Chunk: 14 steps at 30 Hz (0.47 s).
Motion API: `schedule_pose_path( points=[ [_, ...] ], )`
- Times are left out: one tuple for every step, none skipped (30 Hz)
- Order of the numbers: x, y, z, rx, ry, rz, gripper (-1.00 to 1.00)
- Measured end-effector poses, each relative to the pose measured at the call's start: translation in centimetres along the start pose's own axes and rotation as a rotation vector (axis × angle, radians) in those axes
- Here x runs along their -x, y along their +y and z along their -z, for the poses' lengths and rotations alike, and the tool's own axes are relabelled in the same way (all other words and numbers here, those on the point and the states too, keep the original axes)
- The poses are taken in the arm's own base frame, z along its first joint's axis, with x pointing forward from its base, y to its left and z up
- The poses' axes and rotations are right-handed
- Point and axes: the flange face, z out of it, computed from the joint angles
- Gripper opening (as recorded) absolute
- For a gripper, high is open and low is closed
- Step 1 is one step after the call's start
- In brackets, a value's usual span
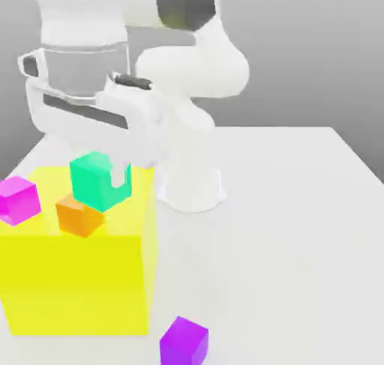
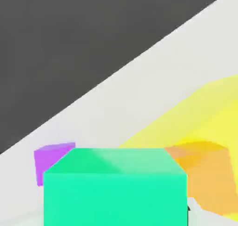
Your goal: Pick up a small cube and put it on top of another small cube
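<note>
My gripper (image 1: 105,178) is shut on the small teal-green cube (image 1: 96,181), with one white finger (image 1: 118,173) across its front face. The cube is over the top of the large yellow block (image 1: 75,281). The small orange cube (image 1: 79,215) rests on that block, just behind and below the teal cube, and their outlines overlap in the exterior view. In the hand view the teal cube (image 2: 116,188) sits close to the camera, with the orange cube (image 2: 204,178) right beside it.
A magenta cube (image 1: 16,200) is at the yellow block's edge on the exterior view's left. A purple cube (image 1: 184,342) lies on the white table (image 1: 300,228) in front of the block. The arm's white base (image 1: 191,183) stands behind the block.
</note>
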Motion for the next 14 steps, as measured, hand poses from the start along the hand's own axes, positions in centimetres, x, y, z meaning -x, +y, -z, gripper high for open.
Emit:
schedule_pose_path(
  points=[
    [-0.4, 0.3, -0.9, -0.001, -0.002, -0.023, -1.0],
    [-0.6, 0.4, -2.1, -0.001, -0.002, -0.034, -1.0],
    [-0.7, 0.5, -3.5, -0.001, -0.003, -0.04, -1.0],
    [-0.8, 0.6, -4.5, -0.001, -0.003, -0.042, 1.0],
    [-0.8, 0.6, -4.5, -0.001, -0.003, -0.042, 1.0],
    [-0.8, 0.6, -4.5, -0.001, -0.003, -0.042, 1.0],
    [-0.8, 0.6, -4.5, -0.001, -0.003, -0.042, 1.0],
    [-0.8, 0.6, -4.5, -0.001, -0.003, -0.042, 1.0],
    [-0.8, 0.6, -4.5, -0.001, -0.003, -0.042, 1.0],
    [-0.8, 0.7, -5.1, 0.0, -0.001, -0.044, 1.0],
    [-0.8, 0.7, -4.5, 0.0, 0.001, -0.045, 1.0],
    [-0.8, 0.6, -3.5, 0.001, 0.001, -0.045, 1.0],
    [-0.8, 0.6, -2.2, 0.001, 0.001, -0.045, 1.0],
    [-0.8, 0.6, -0.7, 0.001, 0.002, -0.045, 1.0]
  ],
)
